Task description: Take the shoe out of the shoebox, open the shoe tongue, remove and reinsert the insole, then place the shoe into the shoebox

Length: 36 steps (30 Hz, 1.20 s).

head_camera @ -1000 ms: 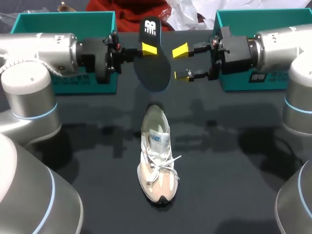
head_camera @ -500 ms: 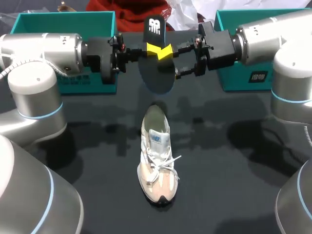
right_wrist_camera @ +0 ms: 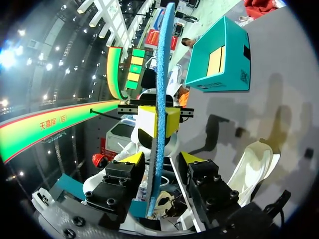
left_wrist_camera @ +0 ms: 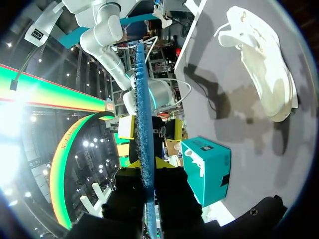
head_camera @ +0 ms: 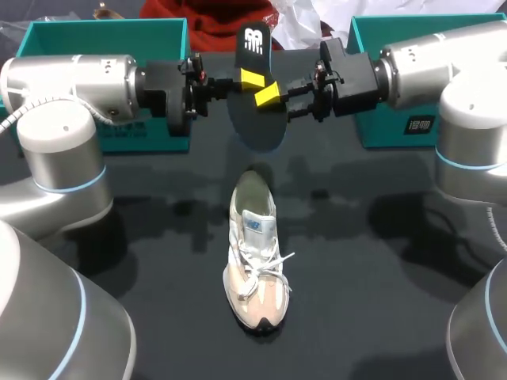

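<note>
Dark insole (head_camera: pixel 255 119), flat, tight in left claw (left_wrist_camera: pixel 146 163), loose between open right claw (right_wrist_camera: pixel 163 158)

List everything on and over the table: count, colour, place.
insole: 1, dark with a white mark at one end, held flat in the air over the table's far half, between the two grippers
shoe: 1, white and beige, lying in the middle of the table, toe toward the robot, apart from the insole
shoeboxes: 2, teal, one at the far left and one at the far right of the table
table: 1, black
left gripper: 1, black with yellow tips, comes in from the left, shut on the insole
right gripper: 1, black with yellow tips, comes in from the right, open, a finger on each side of the insole with a gap showing
</note>
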Available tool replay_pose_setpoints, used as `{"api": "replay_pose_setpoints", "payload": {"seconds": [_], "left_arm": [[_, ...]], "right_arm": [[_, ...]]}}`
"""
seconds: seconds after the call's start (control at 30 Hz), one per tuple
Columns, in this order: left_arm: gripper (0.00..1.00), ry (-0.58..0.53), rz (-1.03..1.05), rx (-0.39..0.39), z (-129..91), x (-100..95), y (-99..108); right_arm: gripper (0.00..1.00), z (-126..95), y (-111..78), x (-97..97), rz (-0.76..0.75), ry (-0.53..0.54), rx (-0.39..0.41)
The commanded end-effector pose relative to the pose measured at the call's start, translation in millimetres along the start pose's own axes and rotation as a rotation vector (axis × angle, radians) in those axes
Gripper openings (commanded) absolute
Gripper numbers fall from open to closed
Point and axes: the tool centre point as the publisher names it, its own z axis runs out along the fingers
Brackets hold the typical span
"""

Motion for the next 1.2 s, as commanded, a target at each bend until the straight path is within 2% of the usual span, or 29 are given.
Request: {"api": "replay_pose_setpoints", "payload": {"seconds": [0.03,0.2,0.27,0.33,0.37,0.4,0.7,0.73,0.77,0.8,1.0,1.13,1.2], "left_arm": [[0.0,-0.003,0.002,0.003,2.1,1.7,1.7],[0.0,-0.006,0.001,0.005,2.7,2.0,1.8],[0.0,-0.009,0.002,0.005,2.7,2.1,1.8],[0.0,-0.011,0.001,0.005,2.7,2.1,1.7],[0.0,-0.012,0.0,0.005,2.6,2.3,1.6],[0.0,-0.012,0.0,0.005,2.4,2.4,1.6],[0.0,-0.011,-0.006,0.004,0.0,4.2,0.4],[0.37,-0.008,-0.012,0.006,-0.8,4.5,0.0],[0.93,-0.008,-0.017,0.007,-2.7,4.0,-0.6],[1.0,-0.009,-0.018,0.008,-5.6,2.9,-1.5],[1.0,0.014,-0.109,0.009,-35.6,-1.3,-10.2],[1.0,0.066,-0.294,-0.028,-59.9,7.9,-17.4],[1.0,0.096,-0.295,-0.035,-66.3,10.8,-19.5]], "right_arm": [[0.43,3.8,2.8,-1.1,-0.001,0.001,0.003],[0.4,4.3,3.3,-0.6,-0.003,0.001,0.001],[0.35,4.4,4.2,-0.5,-0.003,0.002,0.002],[0.21,4.7,5.2,-1.0,-0.002,0.003,0.003],[0.05,4.9,5.6,-1.1,-0.001,0.003,0.004],[0.0,5.1,5.9,-1.2,-0.001,0.004,0.005],[0.0,6.2,7.0,-2.0,-0.004,0.006,0.005],[0.0,6.3,6.9,-2.2,-0.004,0.006,0.004],[0.0,6.0,6.7,-2.7,-0.005,0.007,0.002],[0.0,5.6,6.5,-3.0,-0.005,0.006,0.0],[0.0,-1.6,3.5,-7.2,-0.015,-0.001,-0.02],[0.0,-5.6,2.1,-13.6,-0.049,-0.001,-0.031],[0.0,-7.8,1.6,-18.1,-0.056,-0.003,-0.041]]}}
